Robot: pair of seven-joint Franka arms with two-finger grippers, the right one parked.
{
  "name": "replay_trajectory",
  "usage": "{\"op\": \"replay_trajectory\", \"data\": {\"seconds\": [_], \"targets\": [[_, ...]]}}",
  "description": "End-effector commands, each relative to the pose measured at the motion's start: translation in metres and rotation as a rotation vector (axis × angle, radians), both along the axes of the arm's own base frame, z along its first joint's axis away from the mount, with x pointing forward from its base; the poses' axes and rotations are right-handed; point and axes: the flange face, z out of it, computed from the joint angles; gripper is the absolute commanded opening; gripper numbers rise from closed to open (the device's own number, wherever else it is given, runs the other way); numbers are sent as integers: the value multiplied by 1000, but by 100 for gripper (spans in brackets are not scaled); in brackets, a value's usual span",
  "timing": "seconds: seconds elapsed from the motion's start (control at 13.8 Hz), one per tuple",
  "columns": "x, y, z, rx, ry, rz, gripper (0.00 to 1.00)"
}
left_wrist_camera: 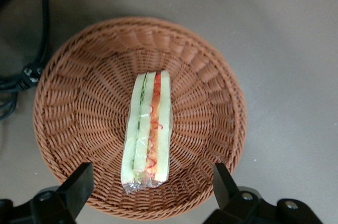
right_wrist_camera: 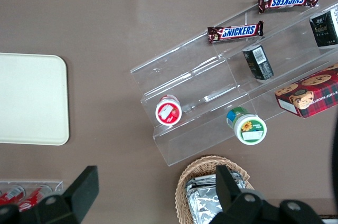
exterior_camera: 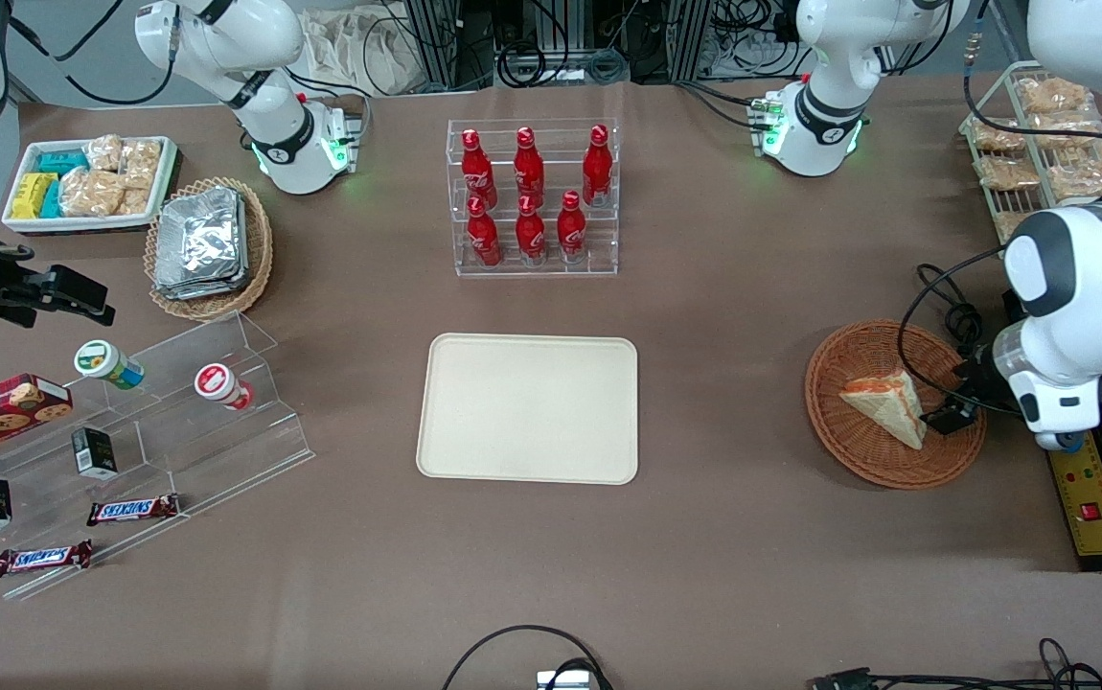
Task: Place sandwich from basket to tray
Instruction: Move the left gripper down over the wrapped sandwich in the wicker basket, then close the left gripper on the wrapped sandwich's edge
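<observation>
Your pincer (left_wrist_camera: pixel 150 195) hung wide open and empty above the triangular white-bread sandwich (left_wrist_camera: pixel 148 134) in the round reddish-brown wicker basket (left_wrist_camera: pixel 211 81). Closing off-centre could have squashed the wrapped wedge or snagged the weave, spoiling the carry to the cream rectangular tray (exterior_camera: pixel 528 407).

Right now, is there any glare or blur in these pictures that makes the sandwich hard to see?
Front view: even light, the sandwich sharp in the basket; the tray is bare. Left wrist view: the gripper is open above the basket, its fingers close and soft-edged; the sandwich's wrap shows a little sheen, but the filling layers read clearly.
</observation>
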Motion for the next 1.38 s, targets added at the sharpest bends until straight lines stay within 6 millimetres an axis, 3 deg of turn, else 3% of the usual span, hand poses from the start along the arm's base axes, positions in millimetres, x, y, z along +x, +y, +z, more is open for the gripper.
{"op": "replay_trajectory", "data": {"seconds": [0.0,0.8,1.31], "targets": [[-11,-5,-11,-2,5,18,100],[-33,-6,-59,-8,-1,37,100],[-36,-7,-89,-13,31,44,100]]}}
